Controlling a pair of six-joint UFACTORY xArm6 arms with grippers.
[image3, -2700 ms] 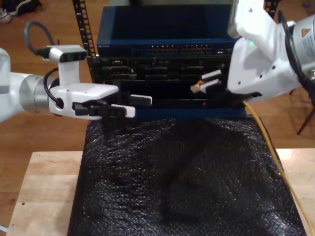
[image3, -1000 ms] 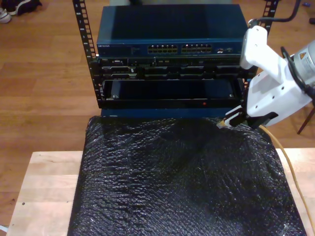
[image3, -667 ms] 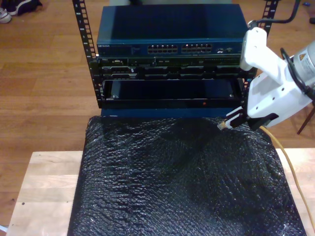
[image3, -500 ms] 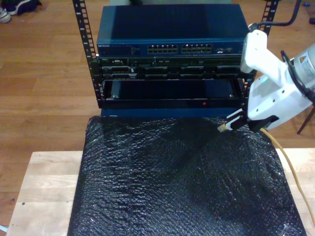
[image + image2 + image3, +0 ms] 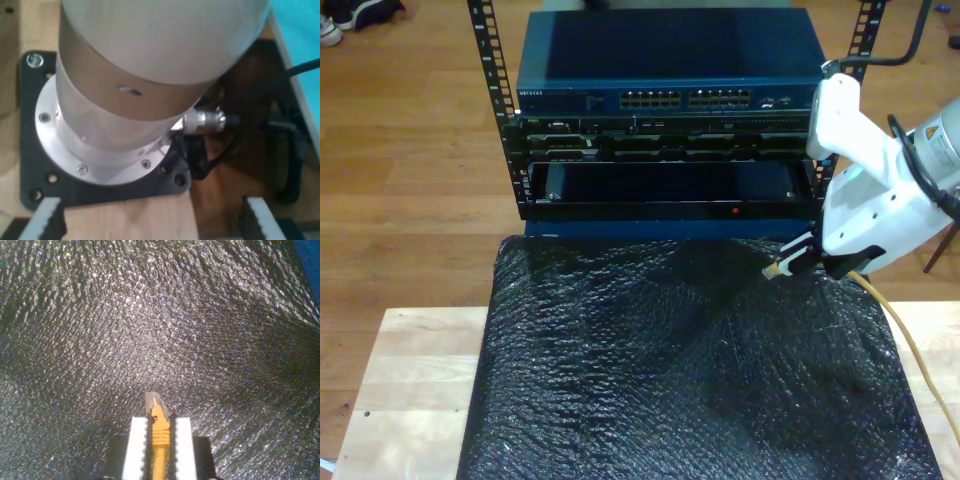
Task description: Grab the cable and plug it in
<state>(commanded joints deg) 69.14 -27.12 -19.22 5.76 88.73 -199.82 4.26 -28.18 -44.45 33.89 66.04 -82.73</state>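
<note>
My second gripper (image 5: 790, 263) is pinching the cable (image 5: 159, 440), plug protruding ahead of its fingertips, above the black mat (image 5: 670, 380). My first gripper (image 5: 150, 220) is standing spread.

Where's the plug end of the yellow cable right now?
The cable plug sits clamped in my second gripper, at the exterior view's right, above the black mat and just in front of the equipment rack.
</note>
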